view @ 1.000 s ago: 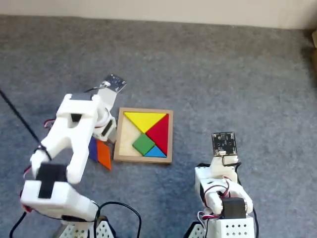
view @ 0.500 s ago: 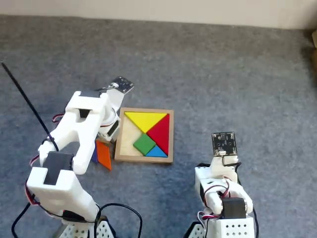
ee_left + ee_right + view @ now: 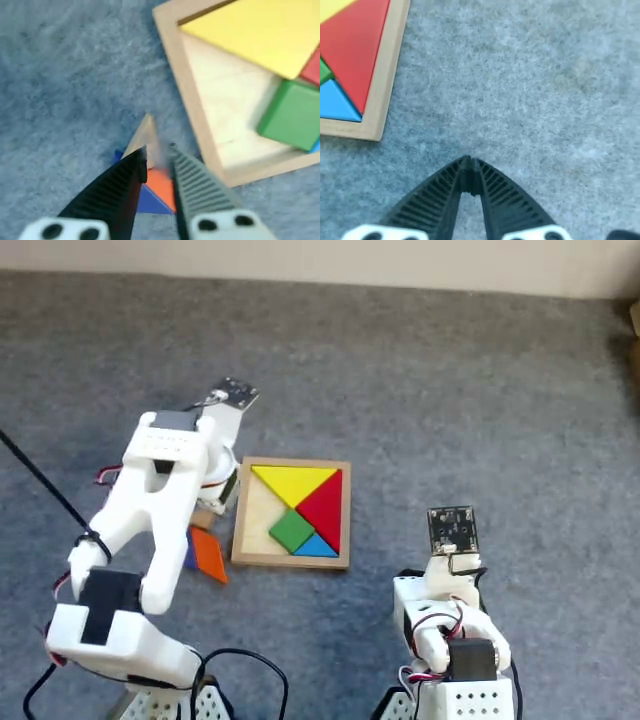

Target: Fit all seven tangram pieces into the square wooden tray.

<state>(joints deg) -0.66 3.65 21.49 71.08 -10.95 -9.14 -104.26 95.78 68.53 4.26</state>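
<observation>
I'm seeing soft, even light falling from above across the grey tabletop [image 3: 480, 390], and it's keeping the whole high view bright. The left arm [image 3: 160, 500] is throwing only a faint, diffuse shadow beside itself. The tray [image 3: 185, 85] rim is casting a narrow dark line inside its edge. Nothing is glaring. Under the right gripper [image 3: 470, 172] the tabletop is dimming slightly.

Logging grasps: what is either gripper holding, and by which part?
Left gripper pinches the tan triangle at its wider end; right gripper holds nothing.
</observation>
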